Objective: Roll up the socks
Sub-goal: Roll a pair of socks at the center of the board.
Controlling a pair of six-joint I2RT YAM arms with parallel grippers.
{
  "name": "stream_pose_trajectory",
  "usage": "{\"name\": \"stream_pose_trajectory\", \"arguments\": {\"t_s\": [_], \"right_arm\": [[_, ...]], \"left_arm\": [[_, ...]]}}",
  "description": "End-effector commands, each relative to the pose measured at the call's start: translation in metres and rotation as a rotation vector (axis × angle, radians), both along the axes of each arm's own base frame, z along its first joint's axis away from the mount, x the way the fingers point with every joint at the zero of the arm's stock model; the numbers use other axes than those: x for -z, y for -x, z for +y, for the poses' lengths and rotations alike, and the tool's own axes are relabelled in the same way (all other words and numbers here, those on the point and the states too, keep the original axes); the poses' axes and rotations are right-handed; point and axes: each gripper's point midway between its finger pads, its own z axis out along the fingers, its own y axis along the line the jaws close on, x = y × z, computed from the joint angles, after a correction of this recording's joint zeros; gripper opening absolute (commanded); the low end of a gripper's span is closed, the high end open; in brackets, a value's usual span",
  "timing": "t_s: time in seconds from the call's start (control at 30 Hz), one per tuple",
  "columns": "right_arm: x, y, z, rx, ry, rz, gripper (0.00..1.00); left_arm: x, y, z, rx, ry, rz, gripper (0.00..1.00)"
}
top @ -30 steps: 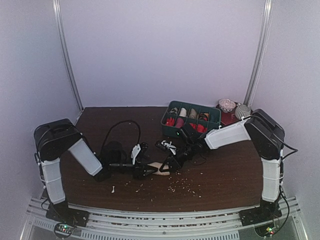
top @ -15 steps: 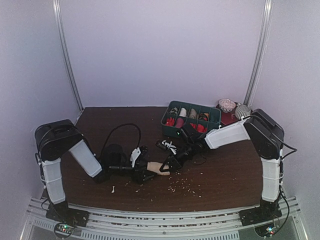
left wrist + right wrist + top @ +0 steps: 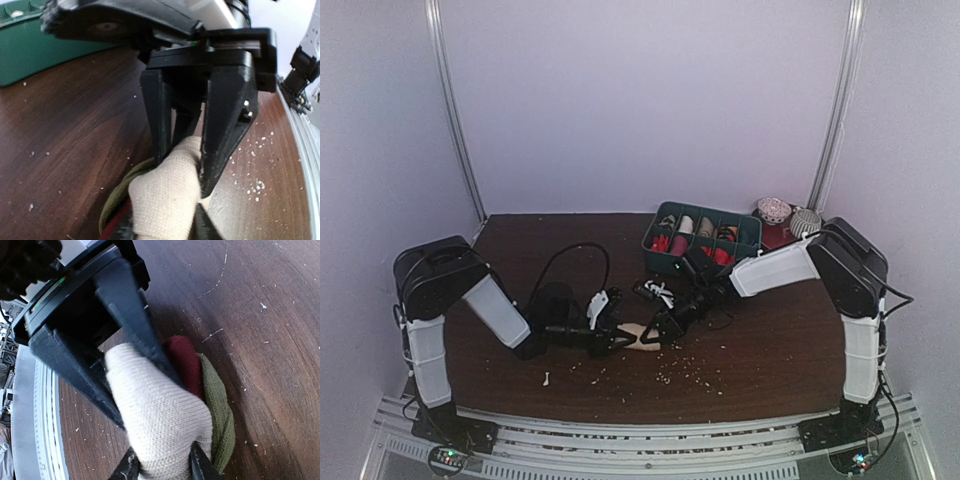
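Top external view: left gripper (image 3: 149, 405) and right gripper (image 3: 184, 176) meet on the striped sock (image 3: 642, 337), lower middle of the frame.
Both clamp the bunched cream fabric from opposite sides, maroon and olive bands showing at its edge, close above the crumb-flecked brown table (image 3: 770, 350).

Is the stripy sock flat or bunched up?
Bunched: the cream, maroon and olive knitted sock bulges as a thick wad.
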Motion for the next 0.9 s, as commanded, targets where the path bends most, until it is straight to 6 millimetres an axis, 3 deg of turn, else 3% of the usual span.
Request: {"name": "stream_pose_trajectory", "arguments": {"t_s": [0.0,0.2,0.3,0.37,0.47,0.67,0.7,0.73,0.77,0.87], "right_arm": [[0.102,0.076,-0.086,0.019,0.470,0.316,0.29],[0.084,0.053,-0.074,0.050,0.430,0.215,0.35],[0.053,0.025,-0.061,0.091,0.368,0.072,0.42],[0.023,0.004,-0.051,0.119,0.311,-0.040,0.48],[-0.034,-0.023,-0.041,0.155,0.226,-0.206,0.51],[-0.132,-0.071,-0.059,0.285,0.214,-0.563,0.61],[-0.145,-0.078,-0.065,0.317,0.226,-0.616,0.70],[-0.158,-0.085,-0.074,0.360,0.250,-0.675,0.93],[-0.169,-0.090,-0.081,0.395,0.262,-0.722,0.99],[-0.206,-0.105,-0.104,0.546,0.260,-0.858,1.00]], "left_arm": [[0.029,0.003,-0.001,0.011,-0.082,0.093,0.02],[0.085,0.011,0.029,-0.116,-0.313,0.333,0.00],[0.108,0.027,0.050,-0.165,-0.427,0.464,0.00],[0.117,0.038,0.062,-0.188,-0.475,0.539,0.00],[0.128,0.054,0.078,-0.197,-0.535,0.621,0.00],[0.143,0.067,0.094,-0.197,-0.589,0.686,0.00],[0.144,0.066,0.094,-0.200,-0.593,0.686,0.00],[0.144,0.066,0.095,-0.202,-0.594,0.685,0.00],[0.145,0.066,0.095,-0.204,-0.595,0.685,0.00],[0.147,0.063,0.094,-0.212,-0.599,0.683,0.00]]}}
